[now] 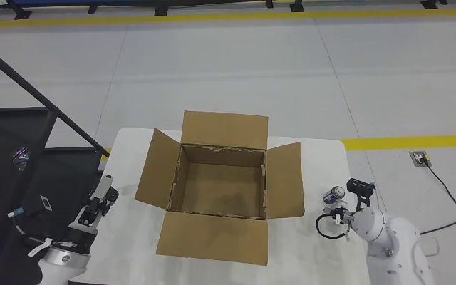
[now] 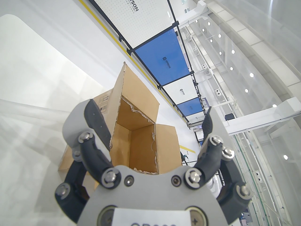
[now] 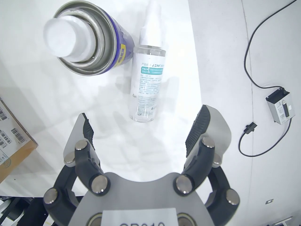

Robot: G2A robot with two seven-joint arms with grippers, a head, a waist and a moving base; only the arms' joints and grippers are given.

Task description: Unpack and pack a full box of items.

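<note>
My right claw (image 3: 144, 118) hangs spread over the white table (image 3: 35, 90), close to a clear plastic bottle (image 3: 147, 83) lying flat just beside an upright blue metal spray can (image 3: 94, 45). My left claw (image 2: 150, 110), also spread, faces the open cardboard box (image 2: 141, 139) with its ragged flaps.

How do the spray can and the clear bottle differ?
The spray can stands upright; the clear bottle lies on its side. The spray can is metal with a blue wall and white cap; the clear bottle is see-through with a white label. The spray can is wider. Both rest on the white table.
</note>
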